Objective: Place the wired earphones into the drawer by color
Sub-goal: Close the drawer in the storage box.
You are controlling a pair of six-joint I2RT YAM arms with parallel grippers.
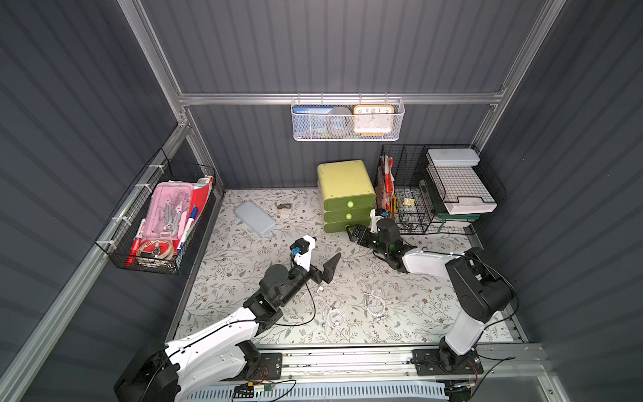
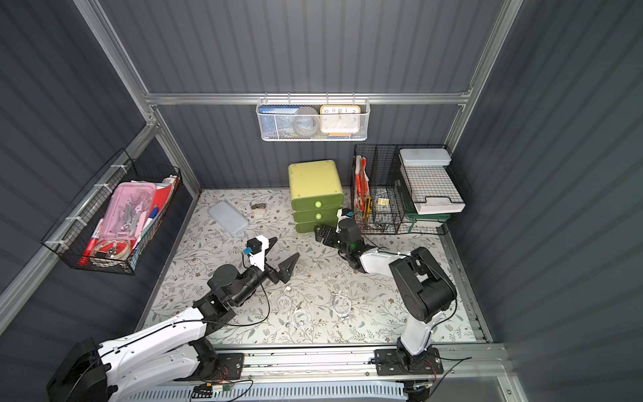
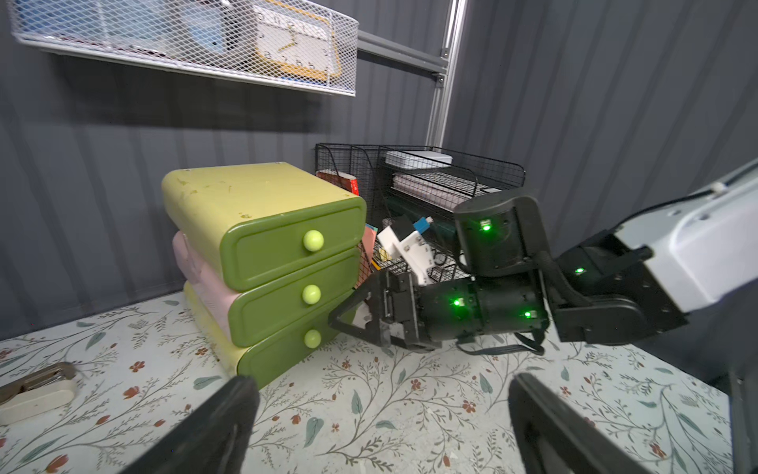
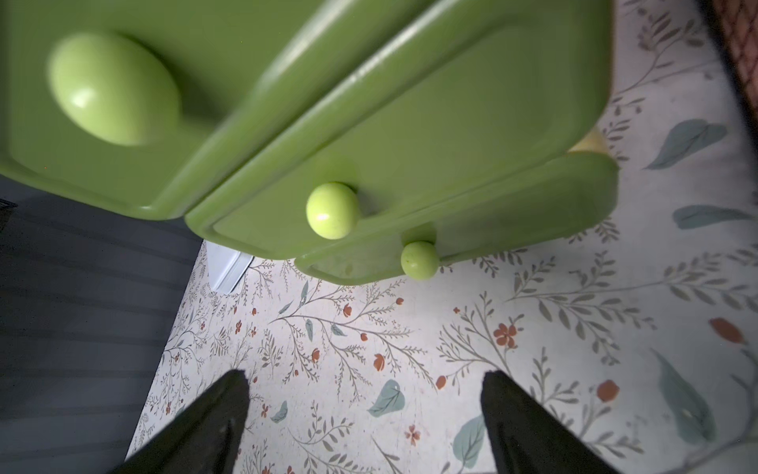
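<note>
Three loose coils of white wired earphones (image 1: 375, 304) (image 1: 335, 318) (image 1: 320, 299) lie on the floral table, near its front, in both top views (image 2: 341, 304). The green three-drawer unit (image 1: 346, 195) (image 3: 266, 254) stands at the back with all its drawers looking closed. My right gripper (image 1: 350, 234) (image 4: 364, 377) is open and empty, low on the table just in front of the bottom drawer's knob (image 4: 419, 260). My left gripper (image 1: 325, 252) (image 3: 381, 383) hovers wide open and empty over bare table, between the drawers and the earphones.
A grey flat case (image 1: 255, 218) and a small stapler-like object (image 1: 284, 207) lie back left. A black wire rack (image 1: 438, 188) stands right of the drawers. A black basket (image 1: 163, 222) hangs on the left wall, a white mesh basket (image 1: 348, 120) on the back wall.
</note>
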